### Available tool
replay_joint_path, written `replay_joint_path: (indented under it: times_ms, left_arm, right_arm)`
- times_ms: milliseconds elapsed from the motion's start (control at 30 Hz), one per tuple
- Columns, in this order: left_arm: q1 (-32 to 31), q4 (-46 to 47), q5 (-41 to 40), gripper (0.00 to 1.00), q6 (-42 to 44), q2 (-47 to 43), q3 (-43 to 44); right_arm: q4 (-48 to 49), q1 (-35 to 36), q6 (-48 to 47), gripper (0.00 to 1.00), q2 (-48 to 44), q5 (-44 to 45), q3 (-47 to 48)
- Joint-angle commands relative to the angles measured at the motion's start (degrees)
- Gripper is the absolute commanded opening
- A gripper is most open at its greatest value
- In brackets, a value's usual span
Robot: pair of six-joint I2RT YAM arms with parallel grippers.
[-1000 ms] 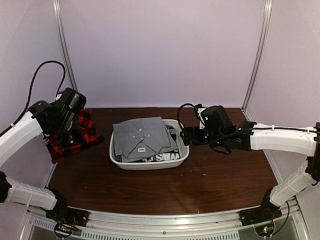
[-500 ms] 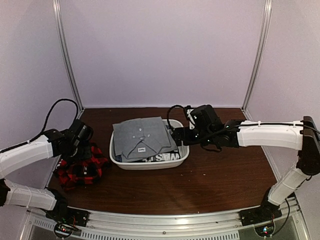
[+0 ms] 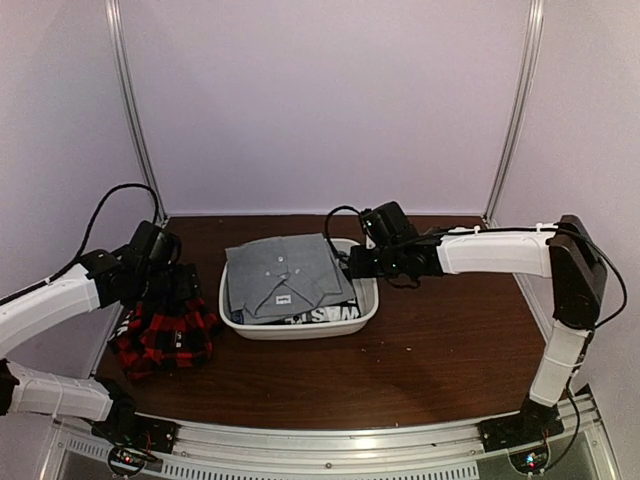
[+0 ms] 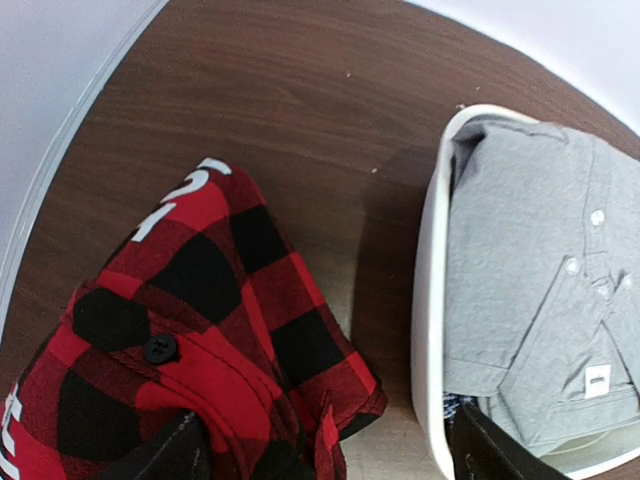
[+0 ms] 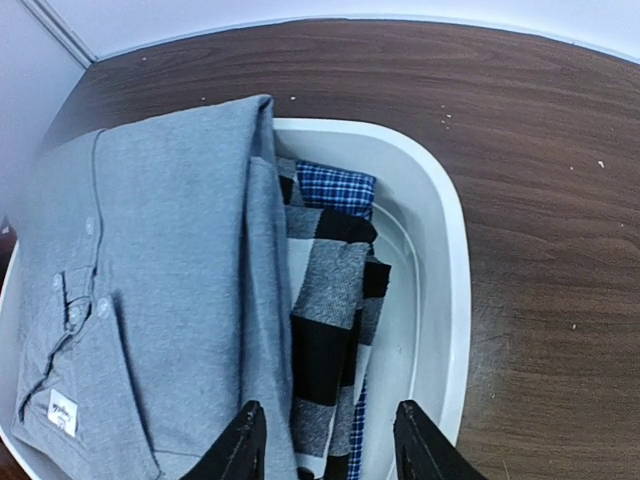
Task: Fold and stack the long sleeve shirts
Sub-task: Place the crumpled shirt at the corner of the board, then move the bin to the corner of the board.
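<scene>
A red-and-black check flannel long sleeve shirt [image 3: 165, 335] lies crumpled on the table's left side, left of the white basin [image 3: 300, 331]. My left gripper [image 3: 163, 278] hovers just above it, open. In the left wrist view the flannel shirt [image 4: 200, 330] lies under the wide-apart fingers [image 4: 165, 455], which hold nothing. My right gripper [image 3: 356, 263] is over the basin's right half, open. In the right wrist view its fingertips [image 5: 240, 445] straddle a grey-and-black checked garment [image 5: 325, 330] without pinching it.
A folded grey button shirt [image 3: 283, 275] lies on top in the basin, above blue plaid cloth [image 5: 335, 185] and printed fabric. The basin rim [image 4: 428, 300] sits close to the flannel shirt. Walls and metal posts enclose the dark wooden table [image 3: 450, 350].
My left arm came down with the flannel shirt, laid it on the table and opened. My right arm reached left over the basin and its jaws narrowed.
</scene>
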Motion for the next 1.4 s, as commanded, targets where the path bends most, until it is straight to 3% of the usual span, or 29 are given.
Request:
replay_joint_path:
  times_ms: [0, 100, 367, 700, 1067, 1367]
  left_arm:
    - [0.3, 2.6, 1.5, 0.88, 2.6, 0.2, 5.0]
    - [0.3, 2.5, 2.1, 0.93, 4.0, 0.1, 6.1]
    - [0.3, 3.3, 4.5, 0.94, 6.2, -1.2, 4.3]
    - [0.3, 13.6, 11.5, 0.79, 8.2, 2.2, -0.6]
    - [1.2, 14.7, 7.0, 0.74, 8.9, 5.3, -1.3]
    - [6.1, 16.2, 9.2, 0.65, 10.5, 6.2, -2.7]
  right_arm:
    - [-1.7, -1.3, 2.2, 0.43, 1.5, -0.8, 2.9]
    - [-2.0, -1.6, 2.6, 0.42, 2.3, 0.1, 3.4]
    - [-2.5, -2.7, 4.2, 0.39, 5.0, -0.6, 4.0]
    - [-0.3, -4.5, 7.3, 0.37, 4.6, 1.1, 0.8]
    - [-3.8, -4.7, 5.9, 0.37, 6.5, 2.4, 2.7]
    - [-6.9, 0.4, 4.1, 0.24, 8.3, 3.8, 9.2]
